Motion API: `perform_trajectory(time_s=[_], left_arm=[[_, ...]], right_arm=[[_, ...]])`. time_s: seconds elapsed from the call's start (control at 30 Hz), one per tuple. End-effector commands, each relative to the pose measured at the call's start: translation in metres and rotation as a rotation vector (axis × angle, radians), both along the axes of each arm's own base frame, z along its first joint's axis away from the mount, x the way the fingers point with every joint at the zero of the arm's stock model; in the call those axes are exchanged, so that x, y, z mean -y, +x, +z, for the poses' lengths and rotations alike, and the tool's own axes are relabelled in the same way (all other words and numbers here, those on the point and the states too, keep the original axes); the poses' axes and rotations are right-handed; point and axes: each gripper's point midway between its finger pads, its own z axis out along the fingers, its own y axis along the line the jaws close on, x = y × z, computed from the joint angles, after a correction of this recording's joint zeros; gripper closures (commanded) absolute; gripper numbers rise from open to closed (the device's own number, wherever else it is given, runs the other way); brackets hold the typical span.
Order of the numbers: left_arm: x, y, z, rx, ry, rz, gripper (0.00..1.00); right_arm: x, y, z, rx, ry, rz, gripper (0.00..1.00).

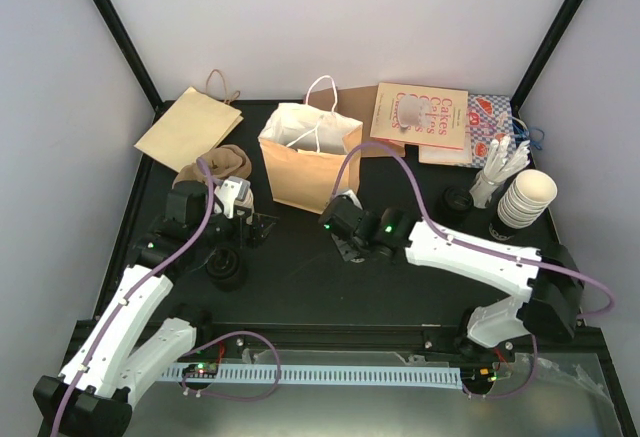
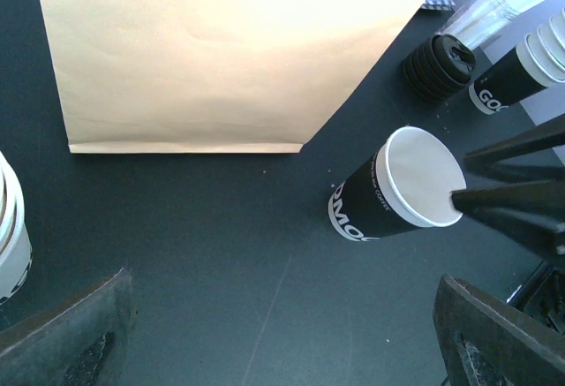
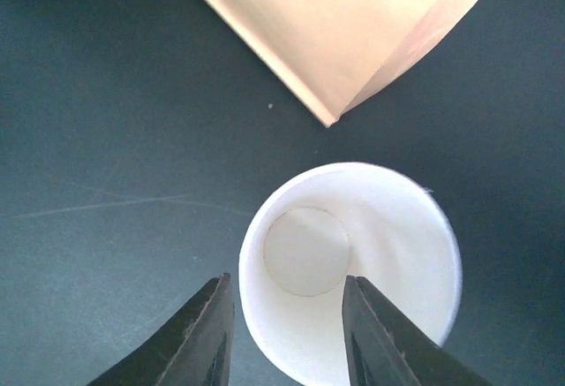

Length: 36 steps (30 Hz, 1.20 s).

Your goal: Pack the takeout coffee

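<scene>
With fingers (image 2: pixel 62 337) spread wide and nothing between them, left gripper (image 2: pixel 281 278) hangs over the table (image 2: pixel 203 227). Cup stack (image 2: pixel 7 227) sits just outside those jaws, at the view's left edge. Bag (image 2: pixel 221 50) stands straight ahead of them, broad face toward them. Cup (image 2: pixel 415 178) is ahead-right of the left jaws, standing on the table just beside the bag's corner, no lid on; black outside with white lettering, white inside. Right gripper (image 3: pixel 287 282) is on it: jaws partly apart, straddling the near wall, one finger (image 3: pixel 199 337) outside the rim, the other finger (image 3: pixel 380 337) inside. Gap is far wider than the wall, so no pinch; can't tell if the outer finger touches. Bag corner lies just past the cup from the right jaws. Lids (image 2: pixel 439 66), a black stack, sit beyond the cup, well outside both jaws, near a second black cup (image 2: pixel 512 77) and more white cups (image 2: pixel 552 50).
</scene>
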Motion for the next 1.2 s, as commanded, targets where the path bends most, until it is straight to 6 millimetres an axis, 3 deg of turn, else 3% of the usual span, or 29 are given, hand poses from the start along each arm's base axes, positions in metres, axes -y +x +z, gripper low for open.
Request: perform_trajectory(time_s=[0.0, 0.03, 0.17, 0.33, 0.5, 0.77, 0.9, 1.1, 1.17], left_arm=[[0.004, 0.0, 0.008, 0.035, -0.013, -0.026, 0.06], [0.004, 0.0, 0.008, 0.035, -0.014, -0.027, 0.06], [0.004, -0.001, 0.008, 0.035, -0.014, -0.026, 0.05], [0.004, -0.001, 0.009, 0.04, -0.016, -0.027, 0.05], [0.004, -0.001, 0.009, 0.041, -0.016, -0.027, 0.05], [0.005, -0.002, 0.01, 0.041, -0.017, -0.032, 0.05], [0.005, -0.001, 0.01, 0.042, -0.018, -0.032, 0.05], [0.004, -0.002, 0.011, 0.047, -0.018, -0.03, 0.05], [0.004, -0.002, 0.011, 0.048, -0.018, -0.03, 0.05]], right_arm=[[0.015, 0.01, 0.051, 0.114, 0.024, -0.044, 0.62], [0.02, 0.012, 0.055, 0.124, 0.013, -0.058, 0.53], [0.048, 0.023, 0.062, 0.131, -0.006, -0.132, 0.51], [0.115, 0.05, 0.054, 0.078, 0.032, -0.338, 0.17], [0.177, 0.069, 0.03, -0.008, 0.064, -0.541, 0.0], [0.238, 0.101, -0.006, -0.086, 0.077, -0.773, 0.0], [0.248, 0.115, -0.011, -0.075, 0.13, -0.892, 0.03], [0.271, 0.123, -0.018, -0.021, 0.122, -1.086, 0.21], [0.282, 0.122, -0.022, -0.011, 0.112, -1.141, 0.34]])
